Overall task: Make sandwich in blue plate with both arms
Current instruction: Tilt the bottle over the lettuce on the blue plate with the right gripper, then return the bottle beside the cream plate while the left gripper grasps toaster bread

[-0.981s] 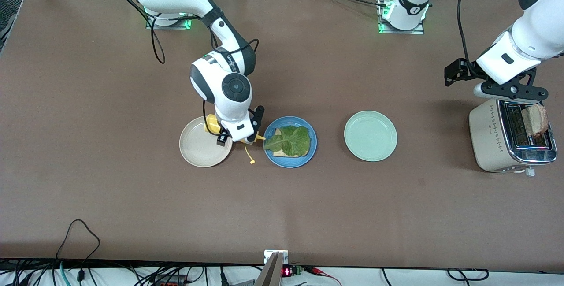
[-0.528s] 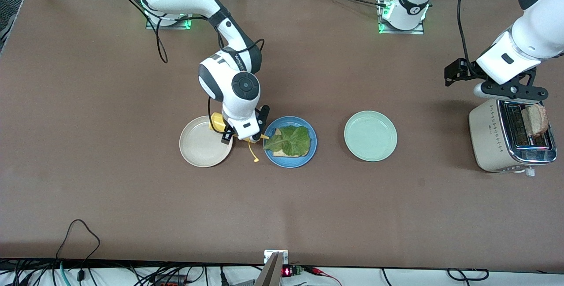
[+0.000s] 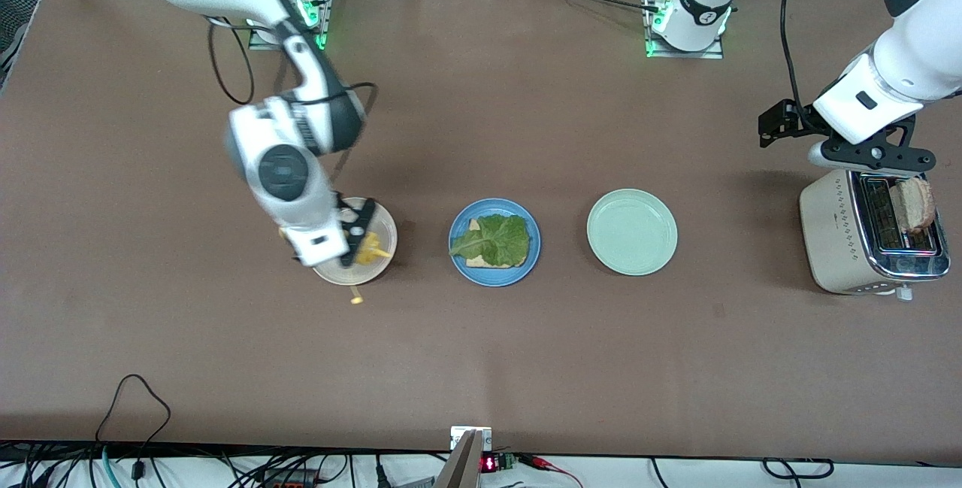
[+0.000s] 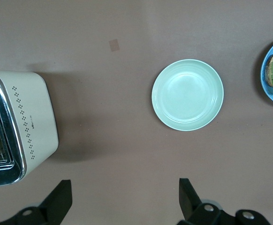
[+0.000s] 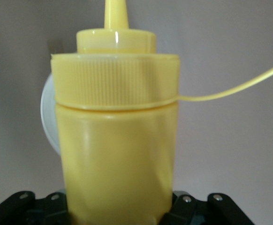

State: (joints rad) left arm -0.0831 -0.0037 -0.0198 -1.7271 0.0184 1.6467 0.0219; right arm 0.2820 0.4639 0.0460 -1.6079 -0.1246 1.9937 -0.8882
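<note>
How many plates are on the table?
3, in a row: a cream plate under the right gripper's yellow bottle, a blue plate with lettuce in the middle, and a green plate nearest the toaster.

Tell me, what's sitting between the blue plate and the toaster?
A pale green plate sits between the blue plate and the toaster, with nothing on it. The front view shows this best.

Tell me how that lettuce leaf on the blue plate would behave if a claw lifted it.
The lettuce leaf looks thin and ruffled, so it would probably flop and droop. It likely weighs very little. Lying loose on the toast in the blue plate, it may slide or tear if pinched hard.
</note>
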